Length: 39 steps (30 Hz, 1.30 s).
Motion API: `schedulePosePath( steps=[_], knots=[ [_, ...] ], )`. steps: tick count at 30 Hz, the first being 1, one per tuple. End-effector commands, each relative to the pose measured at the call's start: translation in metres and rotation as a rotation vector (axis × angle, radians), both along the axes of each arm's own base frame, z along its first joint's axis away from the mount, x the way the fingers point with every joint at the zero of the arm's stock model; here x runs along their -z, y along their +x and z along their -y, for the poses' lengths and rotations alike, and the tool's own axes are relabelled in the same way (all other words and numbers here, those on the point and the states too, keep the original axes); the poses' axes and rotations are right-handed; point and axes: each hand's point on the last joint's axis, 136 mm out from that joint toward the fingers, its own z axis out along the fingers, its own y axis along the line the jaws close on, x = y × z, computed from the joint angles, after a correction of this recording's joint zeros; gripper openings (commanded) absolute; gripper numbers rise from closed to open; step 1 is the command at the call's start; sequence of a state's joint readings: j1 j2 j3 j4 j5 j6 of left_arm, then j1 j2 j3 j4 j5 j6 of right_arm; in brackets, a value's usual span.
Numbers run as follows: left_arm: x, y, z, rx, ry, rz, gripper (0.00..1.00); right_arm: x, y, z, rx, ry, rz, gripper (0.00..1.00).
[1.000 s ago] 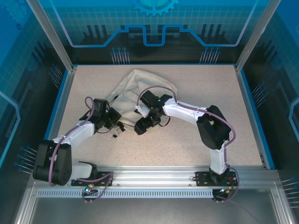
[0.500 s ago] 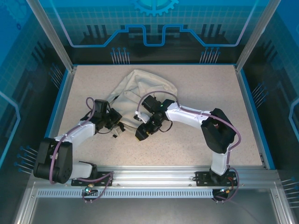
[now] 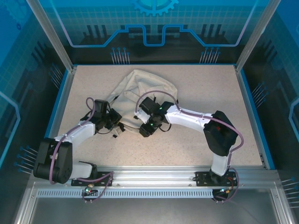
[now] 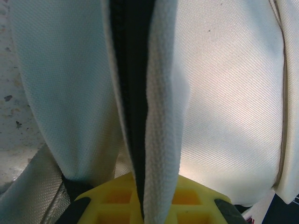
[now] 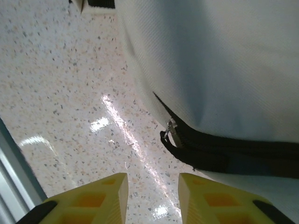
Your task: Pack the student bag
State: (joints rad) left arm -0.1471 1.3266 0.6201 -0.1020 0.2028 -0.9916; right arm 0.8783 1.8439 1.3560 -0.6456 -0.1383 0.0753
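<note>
Lying on speckled desk (image 3: 196,84), blue-panelled enclosure (image 3: 154,18): student bag (image 3: 140,86); left end effector (image 4: 154,205) pinching its fabric, right end effector (image 5: 152,186) spread.

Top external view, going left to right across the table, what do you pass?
Left arm's shoulder, left gripper, right gripper, right arm's elbow; the student bag spans both grippers, so unplaced.

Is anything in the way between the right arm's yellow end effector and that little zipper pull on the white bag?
Nothing visible. The right end effector is open, and just bare speckled table lies between it and the zipper pull at the student bag's edge.
</note>
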Motion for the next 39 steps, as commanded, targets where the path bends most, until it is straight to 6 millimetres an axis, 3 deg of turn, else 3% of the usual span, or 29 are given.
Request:
schedulePosePath(
  steps=[1,13,25,31,34,39],
  knots=[
    [-0.013,0.0,0.002,0.019,0.013,0.017,0.0,0.0,0.007,-0.007,-0.082,-0.036,0.085,0.35],
    [-0.023,0.001,0.002,0.02,0.014,0.028,0.0,0.015,0.016,-0.015,-0.122,-0.074,0.095,0.33],
    [-0.028,0.003,0.001,0.017,0.018,0.038,0.0,0.037,0.017,-0.003,-0.126,-0.161,0.096,0.34],
    [-0.024,0.001,0.0,0.017,0.021,0.031,0.0,0.017,0.01,-0.02,-0.078,-0.072,0.016,0.07],
    [-0.018,-0.002,0.0,0.016,0.019,0.022,0.0,0.001,0.001,-0.029,-0.018,0.008,-0.082,0.02],
    [-0.008,-0.006,0.002,0.015,0.003,0.007,0.0,-0.025,-0.012,-0.044,0.1,0.137,-0.255,0.0]
  ],
)
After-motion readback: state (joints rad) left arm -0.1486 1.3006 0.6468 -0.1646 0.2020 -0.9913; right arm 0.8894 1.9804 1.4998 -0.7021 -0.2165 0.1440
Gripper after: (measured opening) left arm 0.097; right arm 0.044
